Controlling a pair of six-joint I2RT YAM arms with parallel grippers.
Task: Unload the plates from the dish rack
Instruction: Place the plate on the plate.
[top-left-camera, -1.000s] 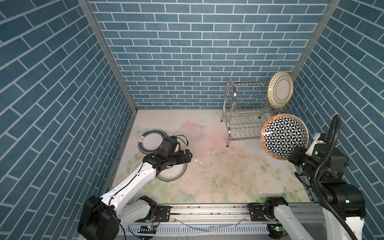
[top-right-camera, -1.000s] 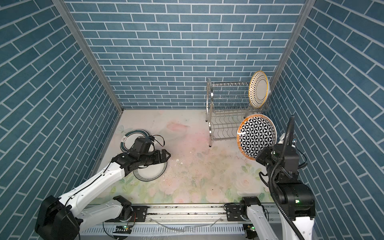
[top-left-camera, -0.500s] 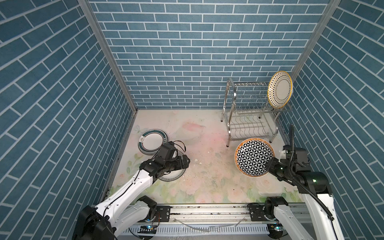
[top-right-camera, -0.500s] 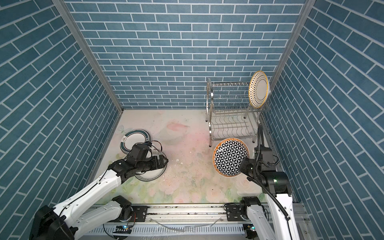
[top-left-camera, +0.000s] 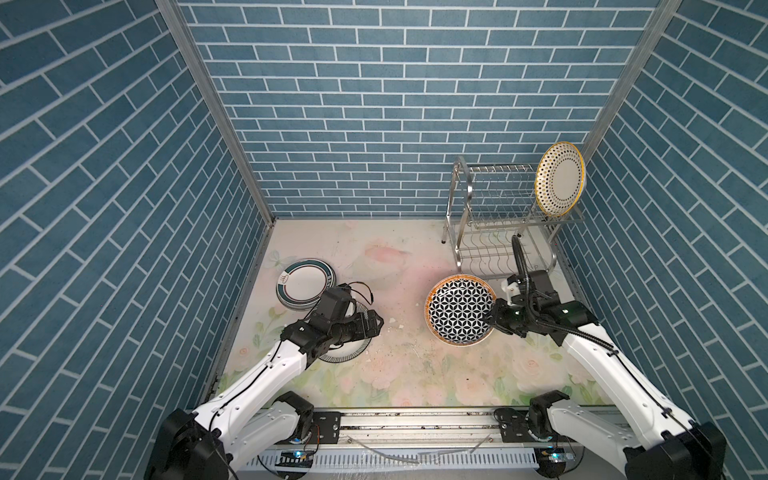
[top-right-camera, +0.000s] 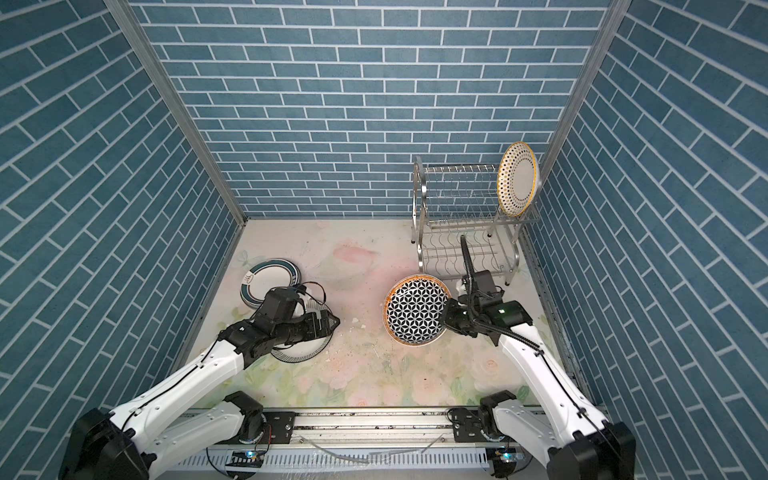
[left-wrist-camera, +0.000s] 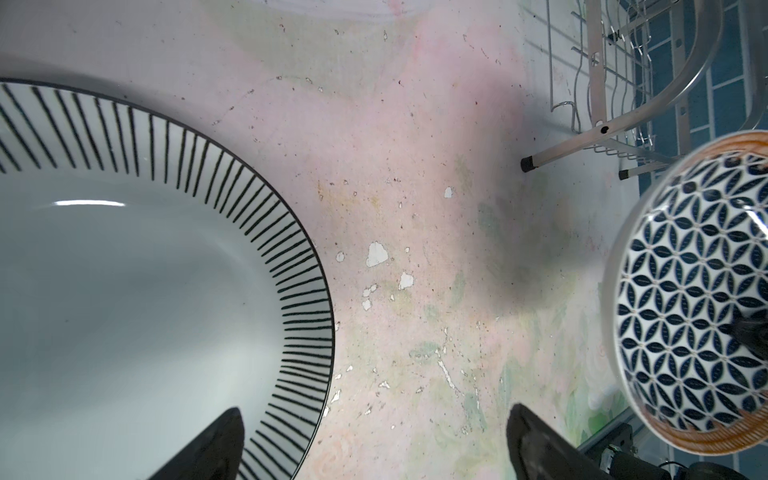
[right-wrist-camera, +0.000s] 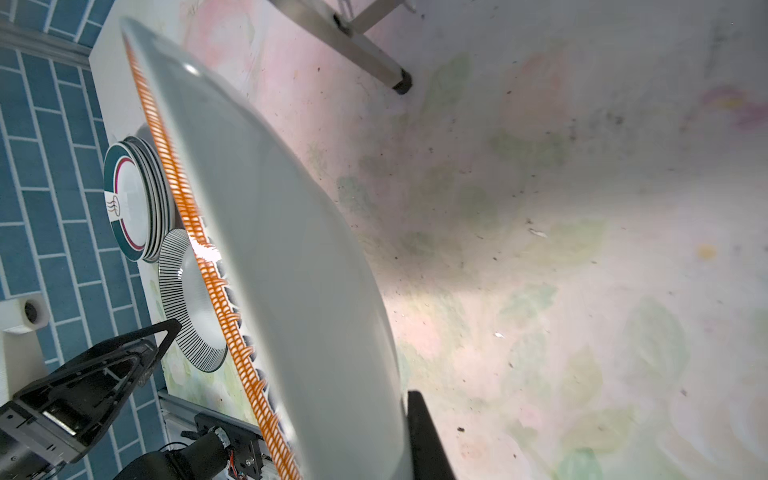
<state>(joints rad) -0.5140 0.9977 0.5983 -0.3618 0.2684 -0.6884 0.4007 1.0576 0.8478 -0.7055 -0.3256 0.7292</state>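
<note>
Lattice plate in tight right claw; left claw wide, empty.

A: Surface?
B: Pale floral tabletop, pink roses and green leaves. Scuffed, speckled with dark grit.
A: Debris?
B: White chips scattered mid-table, the larger ones close together.
A: Surround?
B: Blue brick-pattern walls on three sides, metal corner posts. Front edge has a metal rail, with a white slotted cable duct just outside it.
</note>
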